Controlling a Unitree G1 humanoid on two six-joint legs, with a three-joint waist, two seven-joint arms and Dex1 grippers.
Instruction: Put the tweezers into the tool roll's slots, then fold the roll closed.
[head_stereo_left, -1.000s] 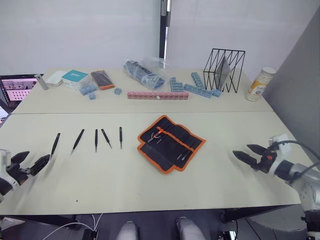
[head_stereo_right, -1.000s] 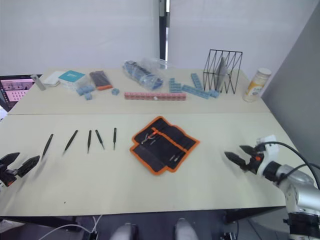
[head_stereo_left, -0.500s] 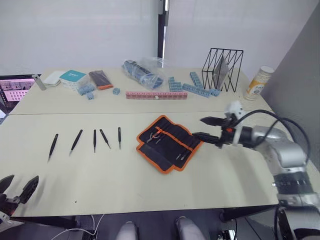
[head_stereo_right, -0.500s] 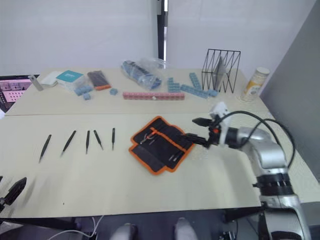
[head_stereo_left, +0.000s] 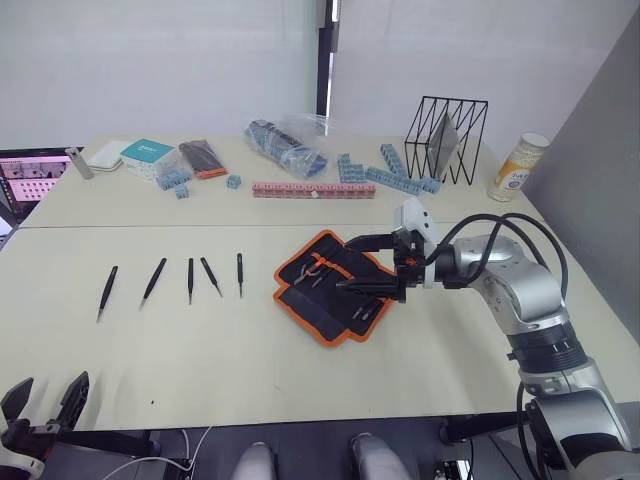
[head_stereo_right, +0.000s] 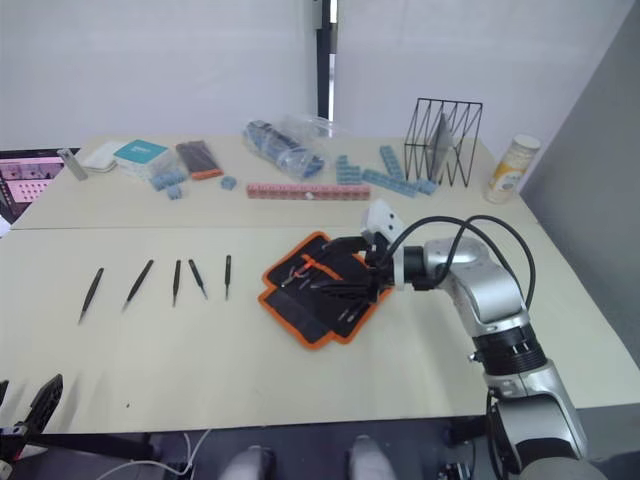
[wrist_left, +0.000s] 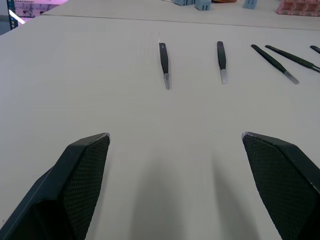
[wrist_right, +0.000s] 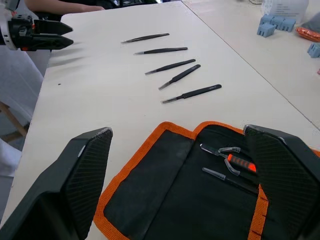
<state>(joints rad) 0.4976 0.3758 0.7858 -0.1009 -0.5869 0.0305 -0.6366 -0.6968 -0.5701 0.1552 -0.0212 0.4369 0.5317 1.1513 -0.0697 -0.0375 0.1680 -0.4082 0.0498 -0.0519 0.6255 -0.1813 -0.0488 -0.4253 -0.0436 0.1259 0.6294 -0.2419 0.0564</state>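
Observation:
The tool roll (head_stereo_left: 322, 300) lies unfolded at the table's middle, black with orange binding. A few small tools sit in its slots (head_stereo_left: 364, 306), one with a red grip (wrist_right: 237, 161). Several black tweezers (head_stereo_left: 190, 280) lie in a row on the table to its left, also seen as the tweezers (wrist_left: 164, 57) ahead of my left fingers. My right gripper (head_stereo_left: 347, 264) hovers open over the roll's inner face, holding nothing. My left gripper (head_stereo_left: 45, 393) is open and empty at the near left table edge, well short of the tweezers.
Along the far side stand a black wire rack (head_stereo_left: 447, 135), a yellow can (head_stereo_left: 518, 166), a pink block row (head_stereo_left: 315, 190), blue blocks (head_stereo_left: 390, 176), a plastic bag (head_stereo_left: 290, 145), a teal box (head_stereo_left: 148, 152) and a dark orange-ended case (head_stereo_left: 205, 158).
My right arm swung left from the table's right side to above the roll. My left gripper drew back and down toward the near left edge. Both stayed open.

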